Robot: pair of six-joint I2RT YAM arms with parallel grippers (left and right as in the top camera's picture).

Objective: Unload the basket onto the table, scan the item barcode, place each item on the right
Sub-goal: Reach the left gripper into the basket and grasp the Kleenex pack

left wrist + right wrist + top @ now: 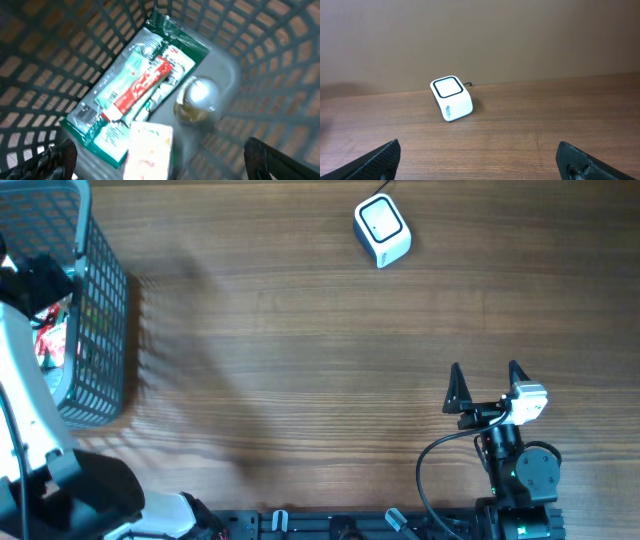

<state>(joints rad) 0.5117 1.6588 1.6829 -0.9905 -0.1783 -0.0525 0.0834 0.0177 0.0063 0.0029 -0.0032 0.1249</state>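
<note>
Wooden table [300, 350], grey mesh basket [104, 320] at left edge, white barcode scanner [382, 230] near far edge

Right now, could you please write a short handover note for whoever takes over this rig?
Left gripper: open, empty, hovering inside the basket above a green packet, a small white box and a round-lidded container.
Right gripper: open, empty, idle, pointed at the scanner.
Done: nothing picked or scanned.
Left: grasp one item, carry it to the scanner, show its barcode.
</note>
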